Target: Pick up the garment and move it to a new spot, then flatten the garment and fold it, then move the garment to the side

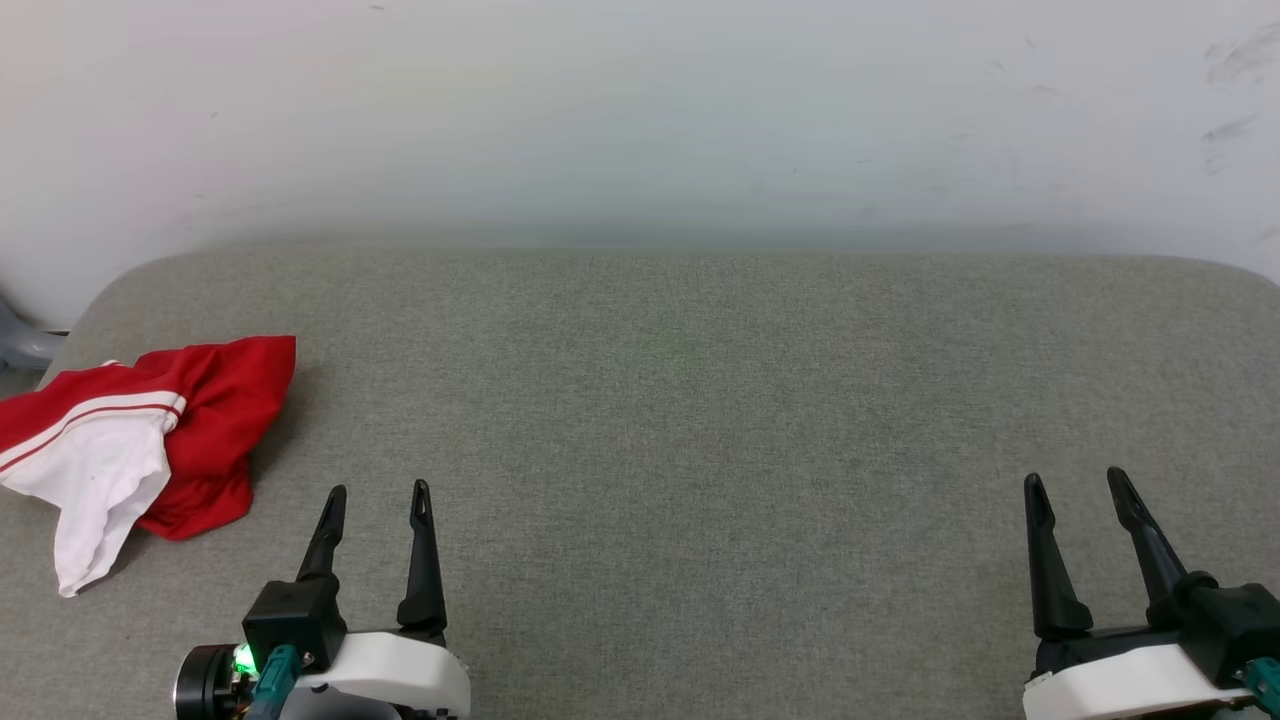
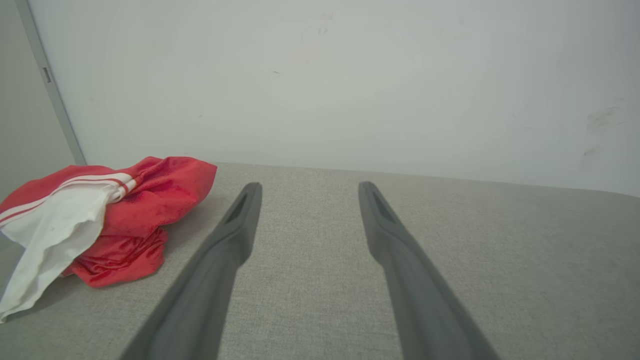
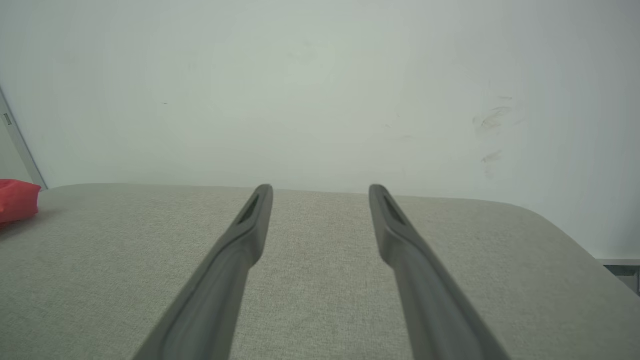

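left tool (image 1: pixel 380 488): spread (garment (image 1: pixel 205 425) bunched near its left) | right tool (image 1: pixel 1076 477): spread

The garment (image 1: pixel 200 420) lay bunched on the table (image 1: pixel 700 400), much of it folded out of sight and its left part cut off by the head view's edge; the right wrist view caught just a red corner. A grey object (image 1: pixel 20 345) beside the table was too cropped to identify. The left claw (image 1: pixel 379 488) and right claw (image 1: pixel 1073 476) ran off the bottom edge.
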